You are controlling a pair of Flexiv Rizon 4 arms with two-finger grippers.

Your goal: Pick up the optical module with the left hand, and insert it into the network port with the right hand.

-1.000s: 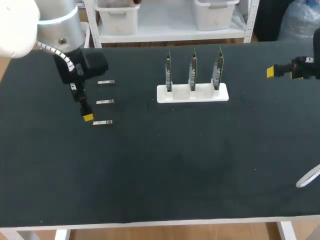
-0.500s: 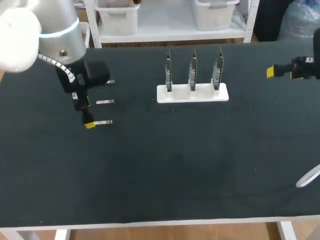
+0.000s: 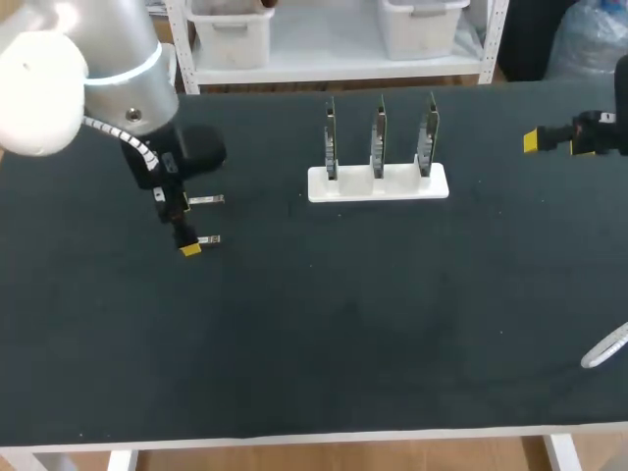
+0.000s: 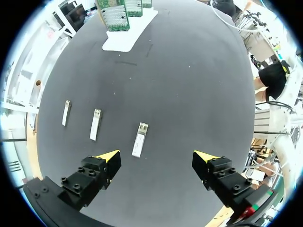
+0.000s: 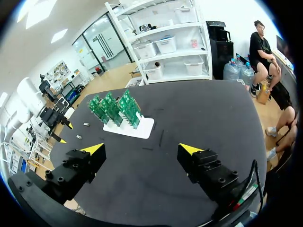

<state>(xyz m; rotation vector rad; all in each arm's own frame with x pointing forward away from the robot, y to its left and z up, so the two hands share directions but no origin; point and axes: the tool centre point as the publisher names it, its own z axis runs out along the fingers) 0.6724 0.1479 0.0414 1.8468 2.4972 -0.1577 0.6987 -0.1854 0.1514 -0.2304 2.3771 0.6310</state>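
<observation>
Three small silver optical modules lie in a row on the black table. In the head view I see the middle one point(image 3: 206, 199) and the near one point(image 3: 209, 239); my left arm covers the far one. My left gripper point(image 3: 191, 245) hangs open over the near module's left end. In the left wrist view that module point(image 4: 139, 139) lies just ahead of the gripper point(image 4: 158, 158), between its fingers and closer to one of them, untouched. A white stand point(image 3: 378, 183) holds three upright green port boards point(image 5: 116, 108). My right gripper point(image 3: 557, 141) is open and empty at the far right.
The other two modules point(image 4: 95, 124) point(image 4: 66, 112) lie beside the near one, away from the stand. A pale, slender object point(image 3: 603, 348) pokes in at the table's right edge near the front. The black mat point(image 3: 343, 324) stretches wide in front of the stand.
My left arm has shifted right and slightly toward the front, bringing its gripper over the near module and covering the far one. The right arm has not moved.
</observation>
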